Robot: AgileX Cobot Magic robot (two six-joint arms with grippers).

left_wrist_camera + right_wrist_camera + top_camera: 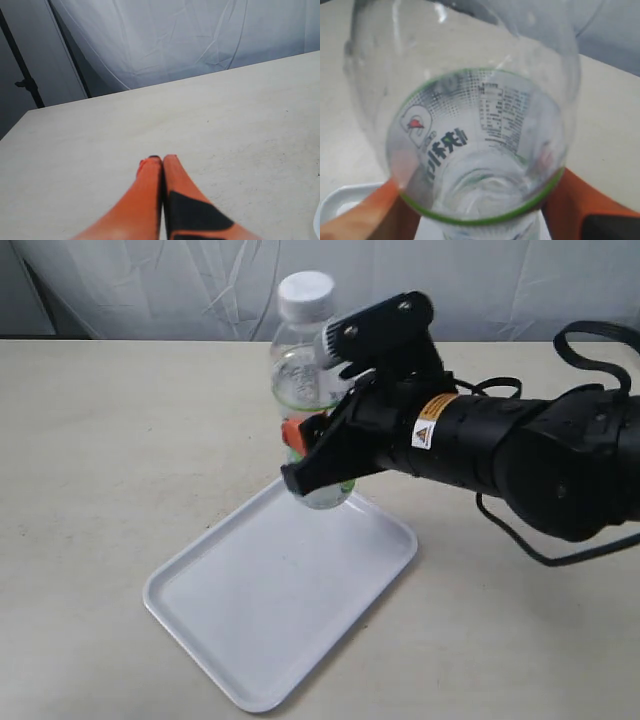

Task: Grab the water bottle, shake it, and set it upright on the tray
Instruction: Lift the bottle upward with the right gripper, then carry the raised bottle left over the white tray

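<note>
The water bottle (298,370), clear with a white cap and a green-marked label, stands upright in my right gripper (318,455), which is shut on its lower body. Its base is over the far corner of the white tray (270,610); whether it touches the tray I cannot tell. In the right wrist view the bottle (480,145) fills the frame between the orange fingers (367,212), and a corner of the tray (337,200) shows beneath. My left gripper (161,160) is shut on nothing, above bare table, and is out of the exterior view.
The tray lies slantwise on a beige table (120,440). A white cloth backdrop (150,280) hangs behind the table's far edge. Black cables (590,345) loop beside the right arm. A dark stand (25,82) is beyond the table in the left wrist view.
</note>
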